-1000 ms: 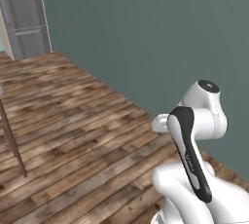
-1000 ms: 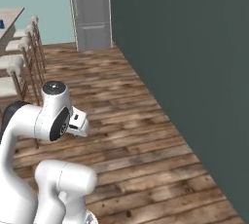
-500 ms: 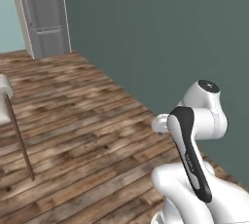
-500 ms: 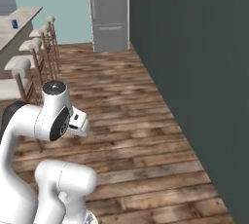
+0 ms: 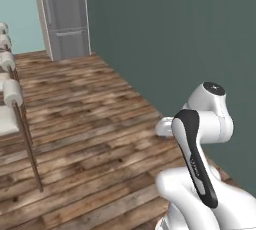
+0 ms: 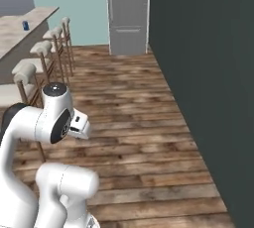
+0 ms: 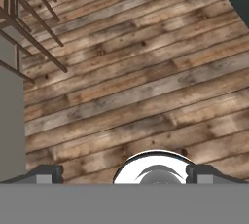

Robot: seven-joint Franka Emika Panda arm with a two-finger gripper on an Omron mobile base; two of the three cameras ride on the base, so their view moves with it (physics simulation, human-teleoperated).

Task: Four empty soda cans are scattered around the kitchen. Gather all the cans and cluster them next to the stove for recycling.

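Two fingers (image 7: pixel 124 174) spread wide, empty, above wooden floor (image 7: pixel 146 72).

In the right base view, a can (image 6: pixel 25 25) stands on the bar counter (image 6: pixel 20 31) at ten o'clock, stools (image 6: pixel 42 48) lined along its near edge (four show). The fridge (image 6: pixel 128 14) stands at twelve o'clock, the wall (image 6: pixel 208 73) running along three o'clock.

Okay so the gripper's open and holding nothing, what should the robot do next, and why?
Probably keep driving toward the bar counter on the left. A small blue soda can stands on it, behind the row of stools, and looks too far for the folded arm. The gripper is open over bare wood floor, so nothing here is ready to grasp.
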